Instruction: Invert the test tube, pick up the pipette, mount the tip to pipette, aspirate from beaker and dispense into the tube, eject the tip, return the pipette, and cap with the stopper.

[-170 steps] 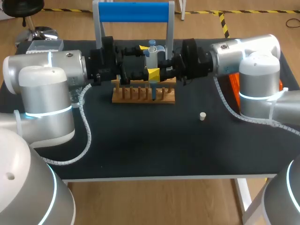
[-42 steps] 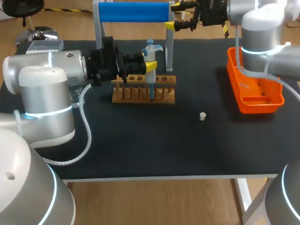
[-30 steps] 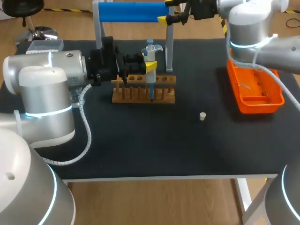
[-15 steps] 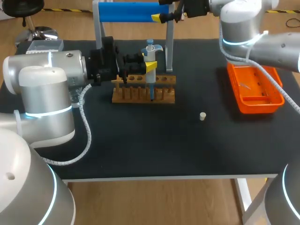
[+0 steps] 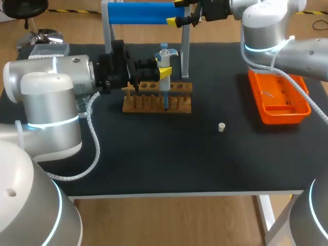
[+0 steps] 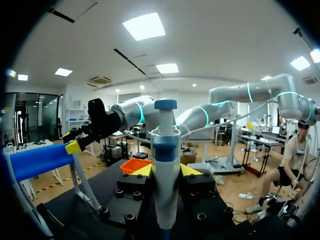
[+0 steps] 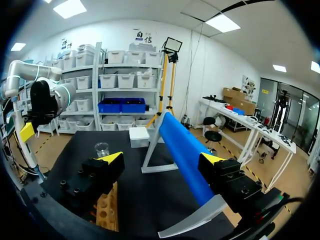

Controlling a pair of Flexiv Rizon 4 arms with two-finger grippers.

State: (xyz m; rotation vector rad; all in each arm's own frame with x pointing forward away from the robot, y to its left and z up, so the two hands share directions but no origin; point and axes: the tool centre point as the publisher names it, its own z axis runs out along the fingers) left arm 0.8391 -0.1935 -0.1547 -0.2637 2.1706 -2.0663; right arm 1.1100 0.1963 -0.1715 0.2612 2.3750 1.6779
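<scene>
Black worktop [image 5: 154, 154]: my left end effector [image 5: 163, 73] clamps blue-white plastic pipette [image 5: 165, 61] upright over wooden rack [image 5: 156, 102]; right end effector [image 5: 177, 12] spread wide, empty; small white stopper [image 5: 221, 127] lies loose, so I judge pipette return, capping remain.

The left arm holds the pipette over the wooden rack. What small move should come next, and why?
Probably lift the pipette straight up: the left jaws are shut on it, and its lower end looks to reach down at the wooden rack.

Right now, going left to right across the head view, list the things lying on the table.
Clear box → wooden rack → stopper → orange tray.
</scene>
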